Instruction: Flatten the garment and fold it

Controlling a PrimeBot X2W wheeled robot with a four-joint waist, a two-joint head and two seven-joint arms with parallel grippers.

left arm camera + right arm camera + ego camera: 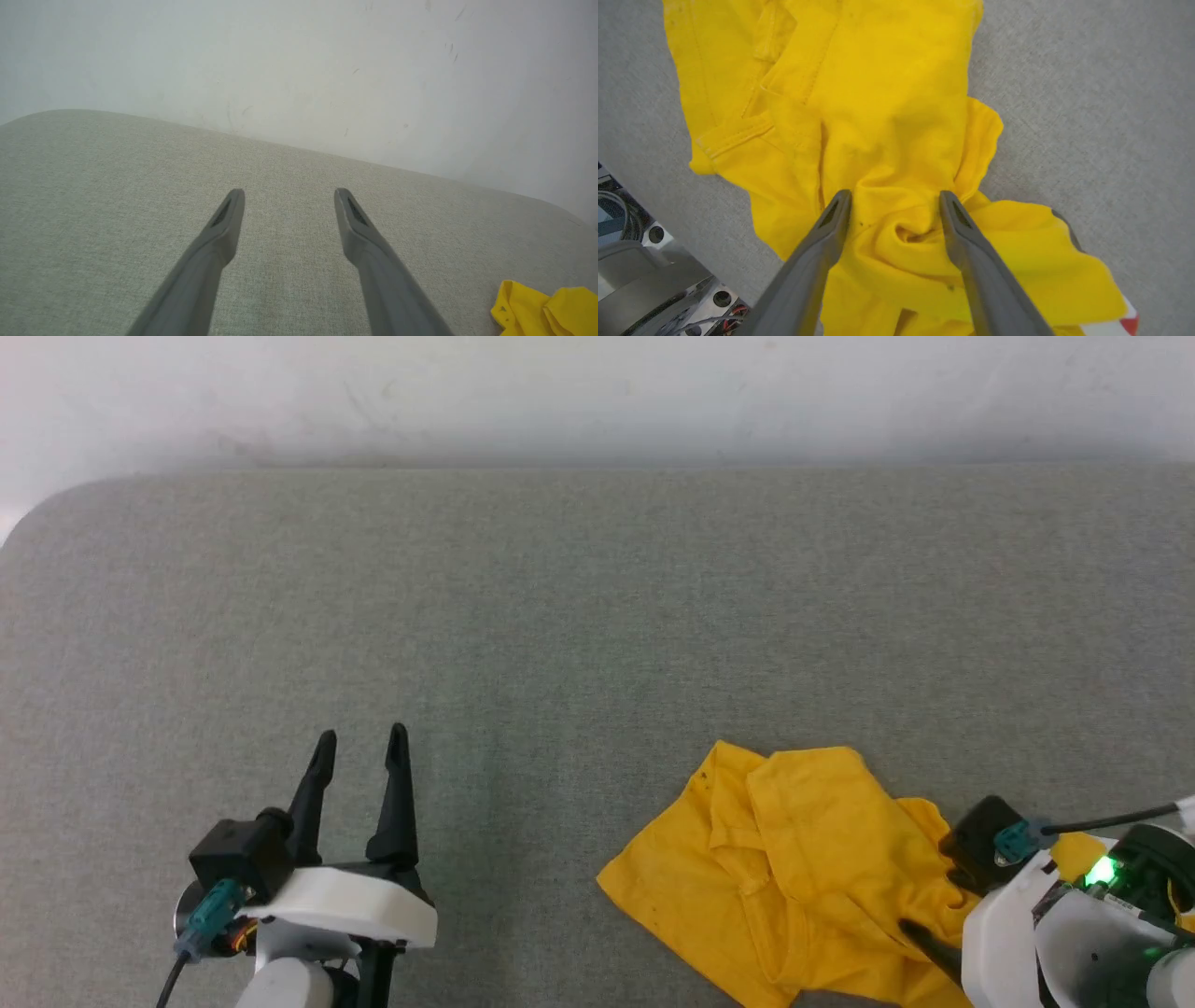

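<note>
1. Well, the shirt (794, 859) lies crumpled on the near right part of the grey, cloth-covered tabletop (560, 597), close to the robot's side. It is bright yellow, and its layers are lapped over one another with seams and a hem showing.
2. The right hand (895, 193) is down at the shirt's right end. Its two dark fingers stand wide apart, one on each side of a puckered twist of cloth. The cloth bunches between them but is not pinched. I cannot tell whether the tips press into the fabric or sit just over it.
3. From above, one finger (924, 938) of that hand shows dark against the yellow, sticking out from under the white wrist.
4. A small patch of print (1127, 322), white and red, peeks out at the shirt's edge beside the right hand, and a few dark specks dot the cloth near the fingers.
5. The left hand (362, 733) is well apart from the shirt, over bare tabletop on the near left. Its fingers are spread wide with nothing between them, and they point toward the white wall (597, 392) behind the tabletop.
6. In the left wrist view, a yellow corner of the shirt (546, 308) shows at the lower right, away from the fingers.
</note>
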